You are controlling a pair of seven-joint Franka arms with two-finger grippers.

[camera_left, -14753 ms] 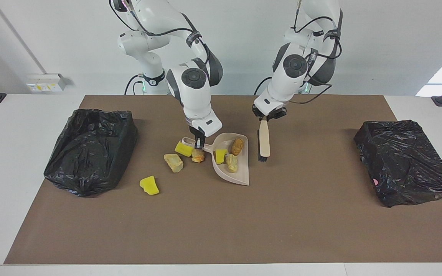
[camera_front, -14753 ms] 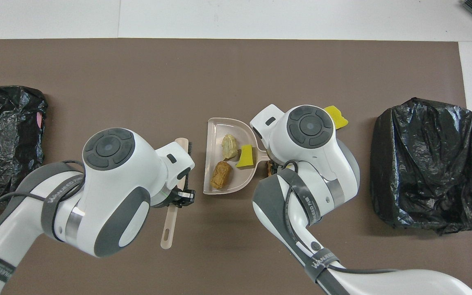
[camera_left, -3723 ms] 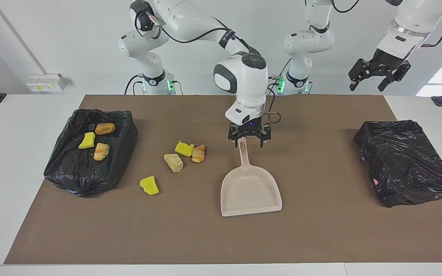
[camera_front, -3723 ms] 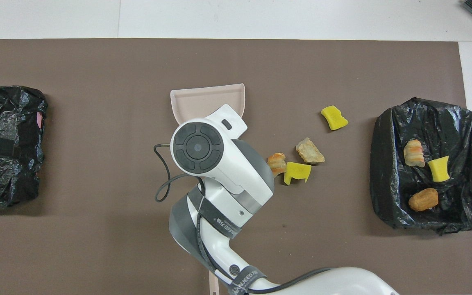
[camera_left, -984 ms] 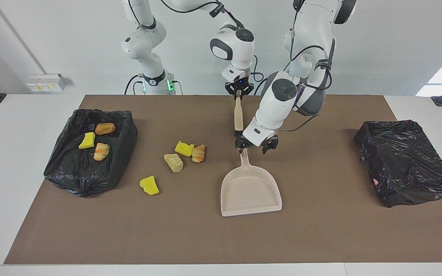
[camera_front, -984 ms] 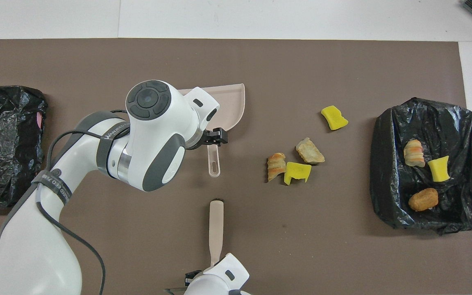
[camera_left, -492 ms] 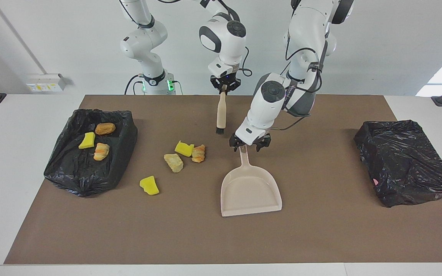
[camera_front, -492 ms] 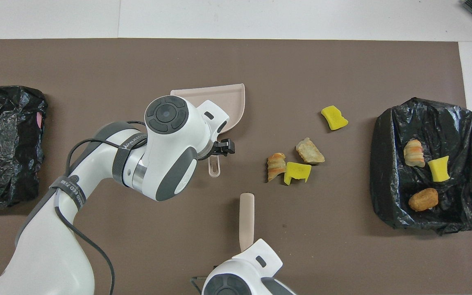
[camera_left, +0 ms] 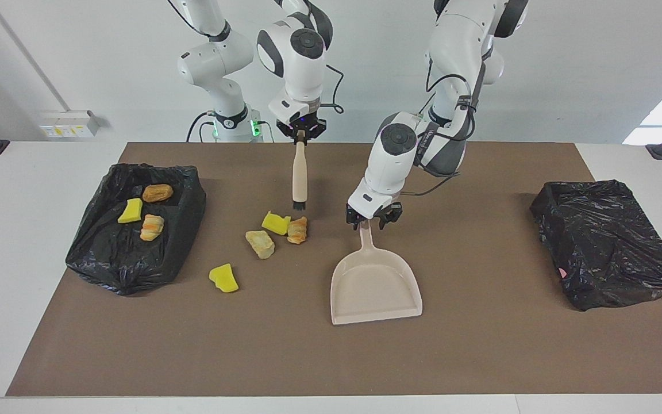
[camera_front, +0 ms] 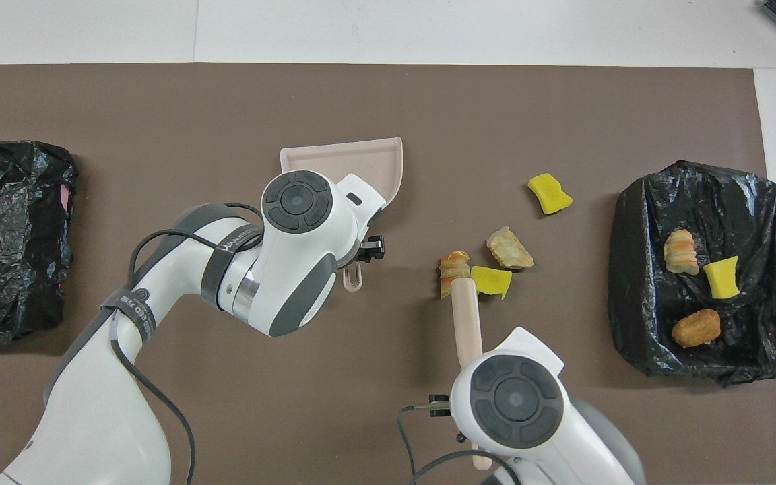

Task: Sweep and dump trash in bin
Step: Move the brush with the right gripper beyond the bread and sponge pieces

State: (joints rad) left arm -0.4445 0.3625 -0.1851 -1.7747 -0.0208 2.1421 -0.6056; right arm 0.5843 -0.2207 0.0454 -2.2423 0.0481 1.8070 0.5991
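The left gripper (camera_left: 372,221) sits at the top of the dustpan (camera_left: 376,284) handle, its fingers either side of the handle; whether they have clamped on it cannot be told. The right gripper (camera_left: 300,131) is clamped on the brush (camera_left: 299,175), which hangs bristles-down well above the mat (camera_left: 480,345), over a spot just nearer to the robots than the clustered trash. Four scraps lie loose on the mat toward the right arm's end: a yellow chunk (camera_left: 276,222) touching an orange-brown lump (camera_left: 297,229), a tan lump (camera_left: 260,243) just beside them, and a second yellow chunk (camera_left: 223,278) farther from the robots and apart. Three scraps lie in the bin (camera_left: 184,230) at the right arm's end. The other bin (camera_left: 607,253), at the left arm's end, shows no scraps. To perform the step well, secure the handle fully before lifting, since the pan is a thin, rigid beige plastic shell with a flat lip and low side walls; the smooth handle is likely to twist in a partial grip. Set the lip flat on the mat beside the cluster, open toward the brush. The yellow chunks look like light, porous sponge and may bounce; the bread-like lumps are irregular and may roll. Use short, low strokes. The bin liners are crinkled, glossy black film.
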